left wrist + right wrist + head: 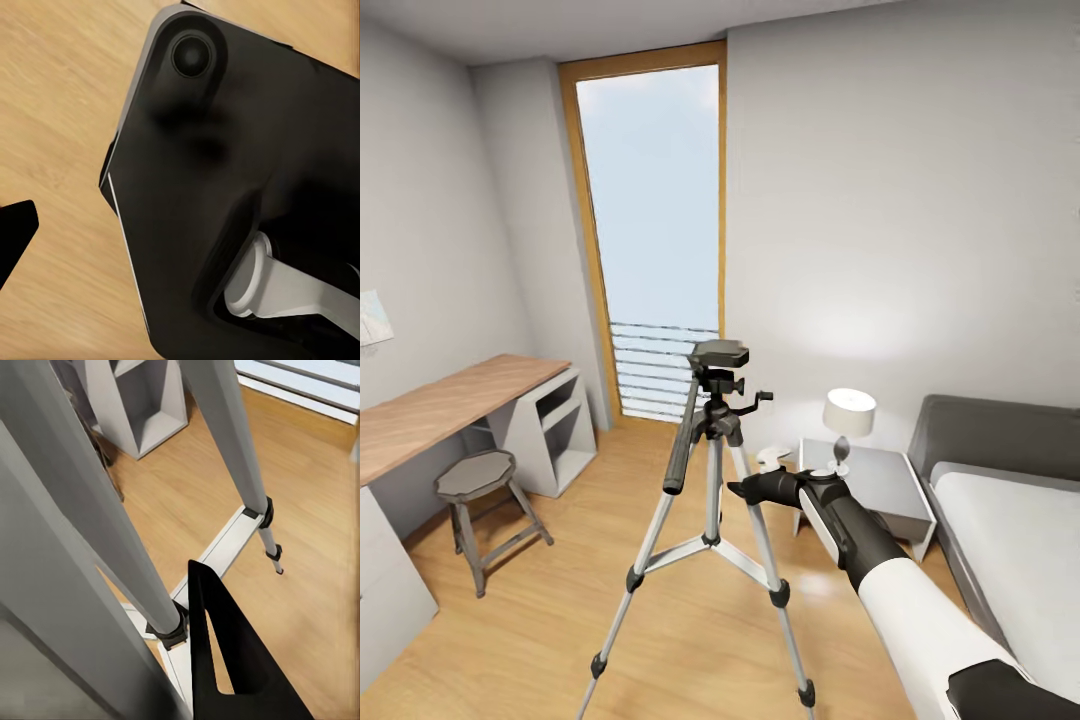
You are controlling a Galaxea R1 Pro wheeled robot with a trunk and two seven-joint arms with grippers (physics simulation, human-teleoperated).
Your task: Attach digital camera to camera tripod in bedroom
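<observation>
**Tripod dead ahead, right claw at its upper legs**

I see the camera tripod [712, 470] standing on the light wood plank floor [660, 620], centre of head view. Three silver tubular legs, black collar joints and feet, flat silver spreader struts meeting at a centre hub. Black pan head on top with a flat squarish plate, side knob, and a long black handle angling down toward 7 o'clock.

Right arm comes in from 4 o'clock: glossy white shell, black forearm. Right claw [745, 488] sits just beside the tripod's upper legs; contact I cannot tell. In right wrist view one dark wedge-shaped finger [225, 660] shows against the leg tubes [225, 435] and strut; how wide the claw stands I cannot tell.

Left wrist view: smooth dark moulded robot body [247, 187] with a round recess, white fitting, over floor. A black tip [15, 229] at the edge; left claw state I cannot tell.

Room: wood-topped table [440, 410] at 9 o'clock, octagonal grey stool [478, 478], tall wood-framed window [652, 200], grey nightstand [885, 480] with white drum-shade lamp [849, 412], grey bed [1000, 510] at 3 o'clock.
</observation>
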